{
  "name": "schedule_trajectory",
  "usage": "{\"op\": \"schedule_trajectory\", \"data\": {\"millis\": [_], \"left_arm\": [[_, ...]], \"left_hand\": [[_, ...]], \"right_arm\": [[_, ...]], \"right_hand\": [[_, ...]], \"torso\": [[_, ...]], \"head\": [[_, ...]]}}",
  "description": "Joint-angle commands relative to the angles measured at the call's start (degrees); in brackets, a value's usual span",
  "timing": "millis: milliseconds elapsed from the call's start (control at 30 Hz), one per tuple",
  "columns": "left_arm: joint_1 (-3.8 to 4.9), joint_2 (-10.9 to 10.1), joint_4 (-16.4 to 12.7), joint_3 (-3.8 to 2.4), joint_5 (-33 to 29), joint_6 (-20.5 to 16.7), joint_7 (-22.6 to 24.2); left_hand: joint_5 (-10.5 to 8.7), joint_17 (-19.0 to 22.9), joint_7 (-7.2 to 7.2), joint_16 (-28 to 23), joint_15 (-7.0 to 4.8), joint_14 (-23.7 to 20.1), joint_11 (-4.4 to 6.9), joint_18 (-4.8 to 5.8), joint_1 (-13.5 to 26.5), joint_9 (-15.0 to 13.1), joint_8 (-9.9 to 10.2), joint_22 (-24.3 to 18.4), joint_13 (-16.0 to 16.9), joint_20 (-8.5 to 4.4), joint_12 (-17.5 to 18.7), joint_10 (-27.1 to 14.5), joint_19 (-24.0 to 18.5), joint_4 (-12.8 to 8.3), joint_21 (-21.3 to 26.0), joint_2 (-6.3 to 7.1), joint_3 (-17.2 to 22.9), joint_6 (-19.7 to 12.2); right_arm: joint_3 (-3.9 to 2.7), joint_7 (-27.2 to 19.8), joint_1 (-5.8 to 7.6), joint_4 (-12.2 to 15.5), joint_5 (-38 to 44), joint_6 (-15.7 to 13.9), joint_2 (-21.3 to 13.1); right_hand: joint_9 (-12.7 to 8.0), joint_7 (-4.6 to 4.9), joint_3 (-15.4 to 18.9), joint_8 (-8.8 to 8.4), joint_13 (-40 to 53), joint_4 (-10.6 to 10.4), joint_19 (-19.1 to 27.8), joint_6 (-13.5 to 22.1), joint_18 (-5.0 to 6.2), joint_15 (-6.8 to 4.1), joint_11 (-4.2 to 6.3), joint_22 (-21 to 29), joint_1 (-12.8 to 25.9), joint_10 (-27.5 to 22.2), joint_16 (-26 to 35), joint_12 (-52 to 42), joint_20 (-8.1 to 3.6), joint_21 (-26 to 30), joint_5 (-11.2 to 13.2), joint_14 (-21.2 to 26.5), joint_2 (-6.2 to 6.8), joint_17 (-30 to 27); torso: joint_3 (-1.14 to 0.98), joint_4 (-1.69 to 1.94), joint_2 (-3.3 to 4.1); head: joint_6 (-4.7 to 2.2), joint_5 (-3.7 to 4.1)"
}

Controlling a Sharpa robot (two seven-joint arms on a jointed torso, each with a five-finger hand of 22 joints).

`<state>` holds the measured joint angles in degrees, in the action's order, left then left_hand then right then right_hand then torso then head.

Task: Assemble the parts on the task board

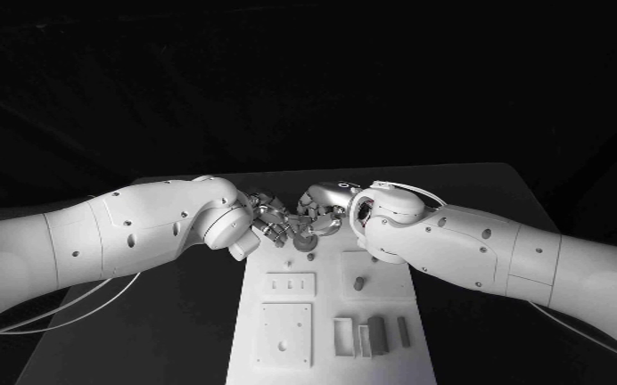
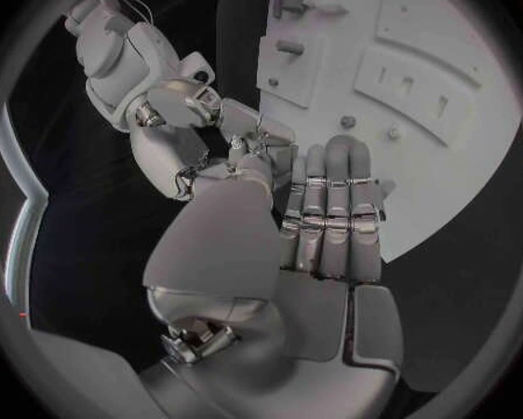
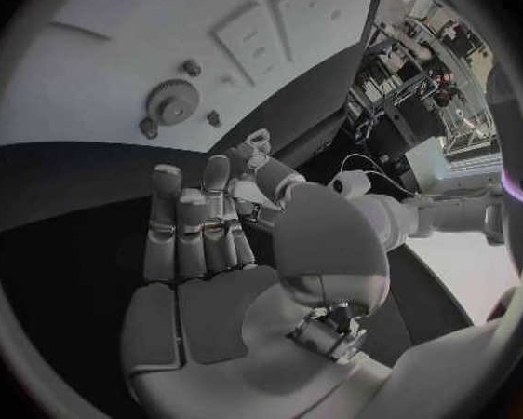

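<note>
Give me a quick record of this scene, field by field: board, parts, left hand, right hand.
board: white task board in the middle of the black table
parts: gear lying on the board; peg standing in the board; bars at its near end
left hand: over the board's far end, fingers straight and together in its wrist view, holds nothing
right hand: close beside the left hand, holds a small part between thumb and fingers
</note>
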<state>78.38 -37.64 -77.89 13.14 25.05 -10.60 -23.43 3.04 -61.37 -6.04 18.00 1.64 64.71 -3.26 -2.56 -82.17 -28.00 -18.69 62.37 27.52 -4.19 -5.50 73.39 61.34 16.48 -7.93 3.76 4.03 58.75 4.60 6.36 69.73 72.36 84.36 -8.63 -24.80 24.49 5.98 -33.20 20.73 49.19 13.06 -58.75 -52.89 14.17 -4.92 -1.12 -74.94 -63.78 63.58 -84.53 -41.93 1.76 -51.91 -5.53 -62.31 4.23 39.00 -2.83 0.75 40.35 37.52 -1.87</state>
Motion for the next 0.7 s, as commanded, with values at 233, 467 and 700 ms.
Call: {"op": "schedule_trajectory", "data": {"millis": [233, 467, 700], "left_arm": [[0.10, 0.09, -0.26, -0.12, 0.02, -0.31, 0.59], [0.10, -0.02, -0.30, -0.14, -0.70, -0.12, 0.67], [0.10, 0.03, -0.20, -0.16, -5.39, 0.92, 0.93]], "left_hand": [[2.76, 0.61, -0.17, 0.74, 0.01, -0.57, -0.12, -0.29, -2.21, -0.11, 0.36, 0.46, 0.39, 0.15, 0.39, 0.06, -0.24, -0.09, 0.26, -0.20, 1.27, 0.09], [6.16, 1.20, -0.25, 1.27, 0.15, -1.10, -0.25, -0.27, -4.47, -0.22, 0.69, 0.80, 0.69, 0.29, 0.81, -0.19, -0.58, -0.35, 0.68, -0.67, 1.65, -0.16], [9.09, 1.78, -0.36, 1.69, 0.36, -1.73, -0.46, -0.22, -7.04, -0.31, 1.09, 1.01, 0.84, 0.50, 1.22, -0.56, -0.94, -0.72, 1.19, -1.11, 1.98, -0.59]], "right_arm": [[-0.03, -0.93, -0.05, -0.08, 0.46, 1.24, 0.48], [-0.03, -0.83, -0.07, -0.63, 0.50, 1.23, 0.61], [-0.03, -0.94, -0.08, -1.04, 0.56, 1.01, 0.72]], "right_hand": [[0.07, 1.05, -0.07, 0.34, 0.08, 0.38, -0.01, -1.49, 0.83, -0.35, 0.39, -0.82, 0.26, 0.09, 0.12, 0.40, -0.25, -0.09, -0.19, -0.18, 0.10, 0.10], [0.08, 1.05, -0.11, 0.34, 0.08, 0.40, -0.01, -1.51, 0.83, -0.36, 0.39, -0.82, 0.25, 0.09, 0.13, 0.41, -0.25, -0.09, -0.20, -0.18, 0.04, 0.10], [0.09, 1.04, -0.13, 0.34, 0.08, 0.43, -0.01, -1.52, 0.83, -0.36, 0.40, -0.82, 0.25, 0.09, 0.13, 0.43, -0.25, -0.09, -0.20, -0.17, 0.00, 0.11]], "torso": [[0.04, 0.03, -0.01], [0.04, 0.02, 0.00], [0.05, 0.05, -0.01]], "head": [[-0.01, -0.03], [-0.05, -0.01], [0.00, 0.05]]}}
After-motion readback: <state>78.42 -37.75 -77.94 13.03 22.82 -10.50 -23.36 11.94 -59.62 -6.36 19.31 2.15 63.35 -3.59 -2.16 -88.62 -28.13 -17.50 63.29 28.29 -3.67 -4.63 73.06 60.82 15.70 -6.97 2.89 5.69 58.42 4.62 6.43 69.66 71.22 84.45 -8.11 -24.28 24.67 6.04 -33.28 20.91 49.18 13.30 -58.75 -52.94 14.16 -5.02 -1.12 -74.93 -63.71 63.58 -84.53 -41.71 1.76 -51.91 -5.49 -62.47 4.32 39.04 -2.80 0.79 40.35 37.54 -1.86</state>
